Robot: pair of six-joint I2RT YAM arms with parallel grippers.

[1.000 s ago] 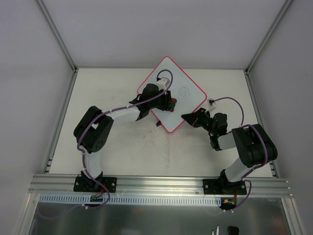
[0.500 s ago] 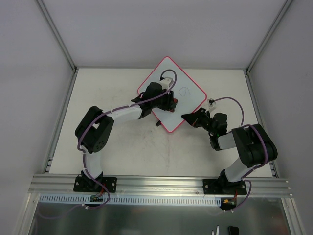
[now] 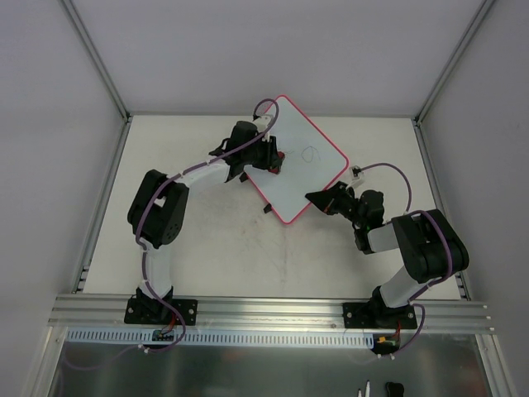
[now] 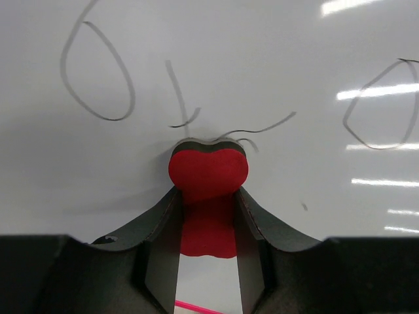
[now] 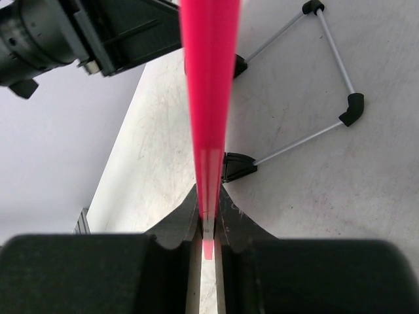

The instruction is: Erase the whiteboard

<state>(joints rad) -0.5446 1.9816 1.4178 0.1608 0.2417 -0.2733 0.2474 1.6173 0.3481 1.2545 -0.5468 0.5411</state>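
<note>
Centrally, one square whiteboard (image 3: 310, 178) with rounded corners and a thin pink rim is seen diamond-wise toward the far side of the pale, scuffed bench (image 3: 207, 240). Its near right edge is pinched in the closed right end effector (image 5: 207, 216). One red eraser (image 4: 208, 171), heart-shaped at the tip, is clamped in the left end effector (image 4: 208, 196) and pressed against the glossy surface. Two thin grey loops (image 4: 133, 98) and a few short strokes are seen there.
</note>
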